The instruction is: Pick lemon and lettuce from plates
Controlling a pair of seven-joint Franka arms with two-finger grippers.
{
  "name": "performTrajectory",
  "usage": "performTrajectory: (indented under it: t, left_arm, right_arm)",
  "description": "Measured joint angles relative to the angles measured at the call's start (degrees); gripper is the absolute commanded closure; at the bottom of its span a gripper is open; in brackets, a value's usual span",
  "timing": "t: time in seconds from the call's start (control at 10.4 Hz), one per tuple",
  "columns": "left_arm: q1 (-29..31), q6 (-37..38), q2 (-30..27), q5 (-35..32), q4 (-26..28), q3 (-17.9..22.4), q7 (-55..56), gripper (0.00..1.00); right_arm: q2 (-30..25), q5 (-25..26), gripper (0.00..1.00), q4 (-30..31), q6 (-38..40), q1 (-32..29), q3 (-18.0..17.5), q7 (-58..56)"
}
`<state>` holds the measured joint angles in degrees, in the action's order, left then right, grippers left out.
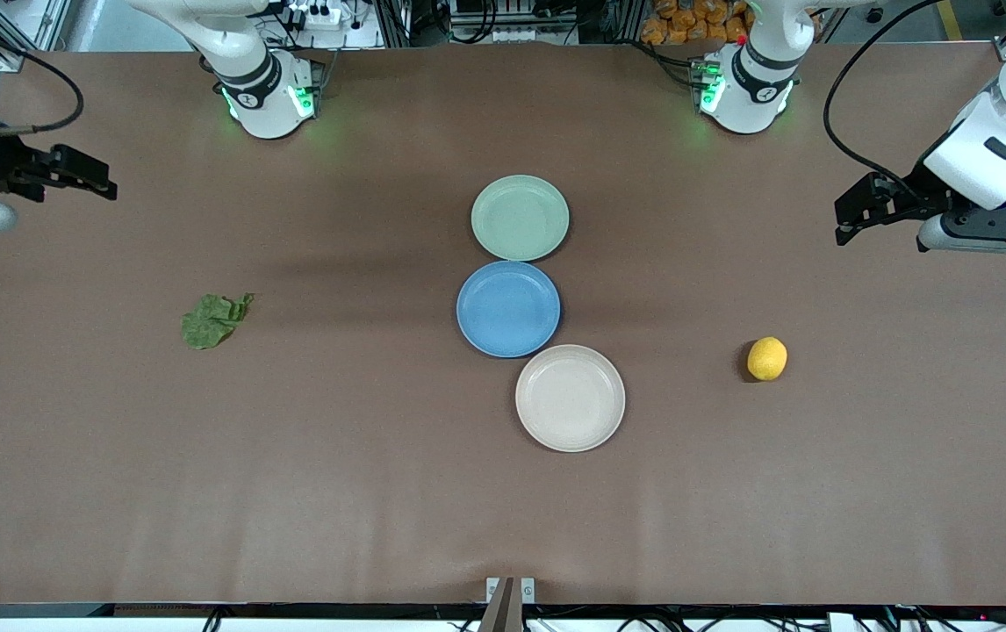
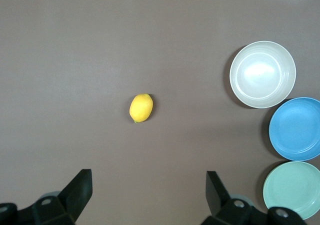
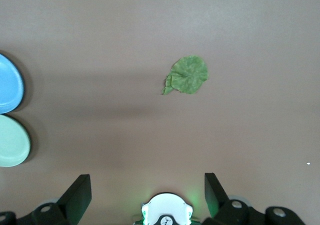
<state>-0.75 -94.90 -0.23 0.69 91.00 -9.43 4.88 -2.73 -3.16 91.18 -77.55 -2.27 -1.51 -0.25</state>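
The lemon lies on the bare table toward the left arm's end, off the plates; it also shows in the left wrist view. The lettuce lies on the table toward the right arm's end, and in the right wrist view. The pale green plate and the beige plate are both empty. My left gripper is open and empty, high over the table's left-arm end. My right gripper is open and empty, high over the right-arm end.
A blue plate, empty, sits between the two other plates in the middle of the table, touching or nearly touching both. The arms' bases stand along the edge farthest from the front camera.
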Motion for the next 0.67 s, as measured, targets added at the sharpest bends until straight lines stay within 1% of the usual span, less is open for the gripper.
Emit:
performTrajectory:
  t: [0.19, 0.67]
  left_arm:
    - [0.00, -0.04, 0.00, 0.00, -0.01, -0.01, 0.00, 0.00]
    - [0.02, -0.06, 0.00, 0.00, -0.09, -0.01, 0.00, 0.00]
  right_arm:
    - [0.46, -0.51, 0.00, -0.74, 0.10, -0.11, 0.44, 0.00]
    - [6.75, -0.99, 0.00, -7.89, -0.40, -0.76, 0.72, 0.00]
